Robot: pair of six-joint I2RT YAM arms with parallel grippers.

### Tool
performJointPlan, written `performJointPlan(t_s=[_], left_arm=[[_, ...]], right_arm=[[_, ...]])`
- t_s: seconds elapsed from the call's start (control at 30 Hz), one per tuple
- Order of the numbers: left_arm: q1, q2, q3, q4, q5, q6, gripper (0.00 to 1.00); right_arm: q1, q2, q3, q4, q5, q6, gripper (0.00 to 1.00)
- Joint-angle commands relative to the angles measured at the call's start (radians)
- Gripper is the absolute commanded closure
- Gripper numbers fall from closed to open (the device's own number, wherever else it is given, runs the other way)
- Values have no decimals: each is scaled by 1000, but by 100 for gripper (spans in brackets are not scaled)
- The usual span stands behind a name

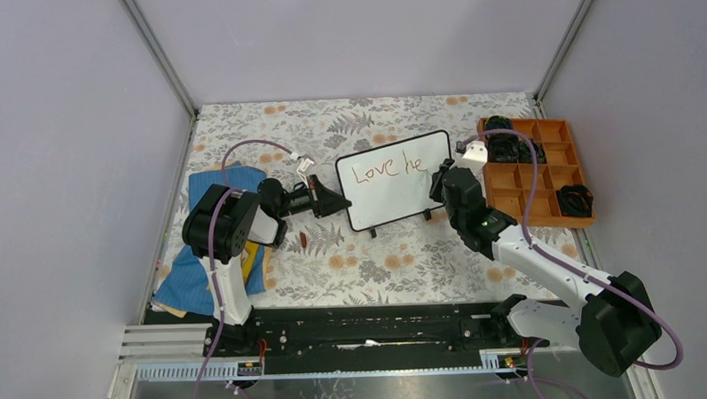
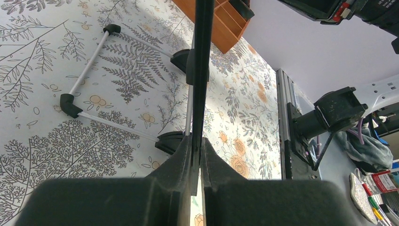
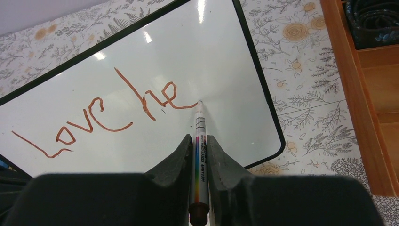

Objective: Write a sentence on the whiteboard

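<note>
whiteboard [image 1: 394, 179] is standing mid-table [image 1: 379, 261] on its feet, tilted back. left end effector [image 2: 196, 155] is clenching the board's left edge. right end effector [image 3: 197, 141] is grasping a marker [image 3: 199, 120], its tip touching the board just after the "e". sentence [image 3: 136, 97] is reading only "Love he", red-brown, slanting up to the right. orange tray [image 1: 546, 212] is sitting right of the board.

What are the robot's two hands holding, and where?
The left gripper pinches the whiteboard by its side edge. The right gripper grips a marker around its barrel.
</note>
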Motion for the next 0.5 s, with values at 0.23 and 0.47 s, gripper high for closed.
performJointPlan(t_s=[0.23, 0.47], left_arm=[[-7, -3, 3, -57, 2, 19, 100], [-10, -10, 2, -67, 2, 29, 100]], right_arm=[[-7, -96, -6, 47, 66, -1, 100], [-18, -77, 14, 74, 29, 31, 100]])
